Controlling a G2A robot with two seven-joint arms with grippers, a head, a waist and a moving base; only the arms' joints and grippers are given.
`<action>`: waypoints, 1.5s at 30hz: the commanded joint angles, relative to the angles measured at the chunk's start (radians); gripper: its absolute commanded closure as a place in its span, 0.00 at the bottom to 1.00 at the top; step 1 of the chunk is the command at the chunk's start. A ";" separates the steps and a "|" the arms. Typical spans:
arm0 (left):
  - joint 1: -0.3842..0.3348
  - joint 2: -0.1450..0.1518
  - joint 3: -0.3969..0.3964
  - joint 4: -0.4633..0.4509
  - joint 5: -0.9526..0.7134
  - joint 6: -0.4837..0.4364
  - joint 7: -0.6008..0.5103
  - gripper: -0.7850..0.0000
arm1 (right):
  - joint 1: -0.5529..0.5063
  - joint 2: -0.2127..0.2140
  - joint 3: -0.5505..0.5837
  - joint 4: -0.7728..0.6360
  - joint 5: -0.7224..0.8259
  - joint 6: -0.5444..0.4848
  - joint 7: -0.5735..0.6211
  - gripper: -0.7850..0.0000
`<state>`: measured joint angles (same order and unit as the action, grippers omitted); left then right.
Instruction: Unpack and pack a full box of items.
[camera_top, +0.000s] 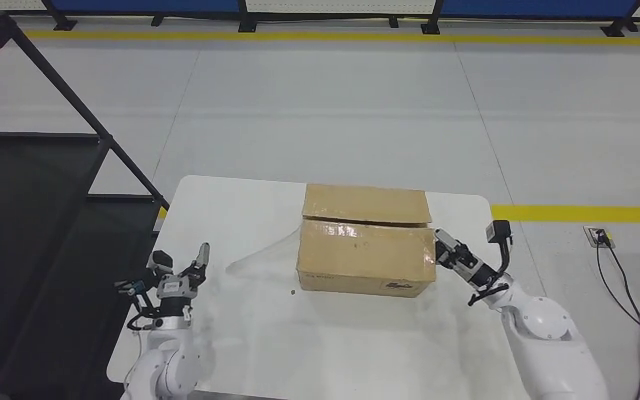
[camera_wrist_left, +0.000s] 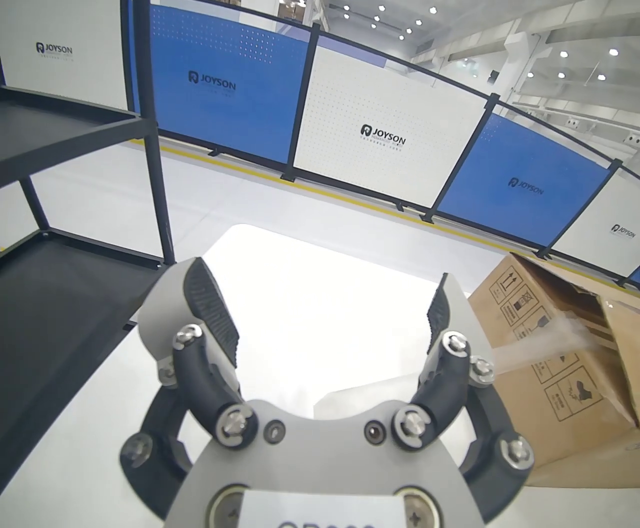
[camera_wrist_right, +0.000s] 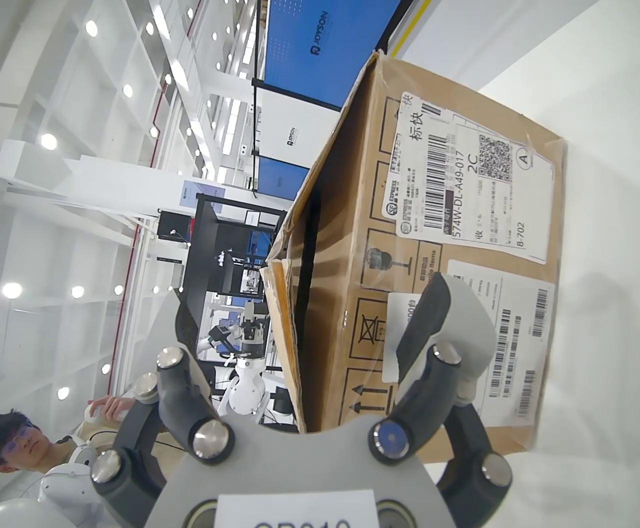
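Right tool (camera_wrist_right: 310, 305) spread wide beside box (camera_wrist_right: 372, 200) end, labels (camera_wrist_right: 475, 185) facing it; left tool (camera_wrist_left: 320, 280) wide above table (camera_wrist_left: 290, 255).

A large industrial hall, likely a robot test floor. Beyond the left gripper (camera_wrist_left: 320, 276) blue and white perforated fence panels (camera_wrist_left: 350, 135) run along a pale coated floor (camera_wrist_left: 225, 186) marked with a yellow line (camera_wrist_left: 345, 196). A black metal rack (camera_wrist_left: 65, 310) stands beside the gripper, and ceiling spotlights (camera_wrist_left: 564, 53) shine high above it.
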<state>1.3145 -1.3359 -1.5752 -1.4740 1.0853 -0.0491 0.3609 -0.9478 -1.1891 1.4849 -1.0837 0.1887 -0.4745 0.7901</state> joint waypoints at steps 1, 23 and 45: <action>-0.007 0.000 0.002 0.006 0.007 0.004 -0.002 0.00 | 0.002 -0.001 -0.010 0.001 0.004 -0.001 0.000 0.00; -0.034 0.001 0.017 0.039 0.040 -0.016 -0.021 0.00 | 0.008 0.002 -0.006 0.006 0.015 0.012 -0.102 0.00; 0.000 -0.004 0.039 -0.075 -0.195 -0.145 -0.149 0.00 | 0.098 0.003 -0.027 0.035 0.212 -0.001 0.078 0.00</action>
<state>1.3139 -1.3402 -1.5356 -1.5488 0.8893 -0.1934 0.2118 -0.8601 -1.1857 1.4609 -1.0597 0.3809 -0.4715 0.8400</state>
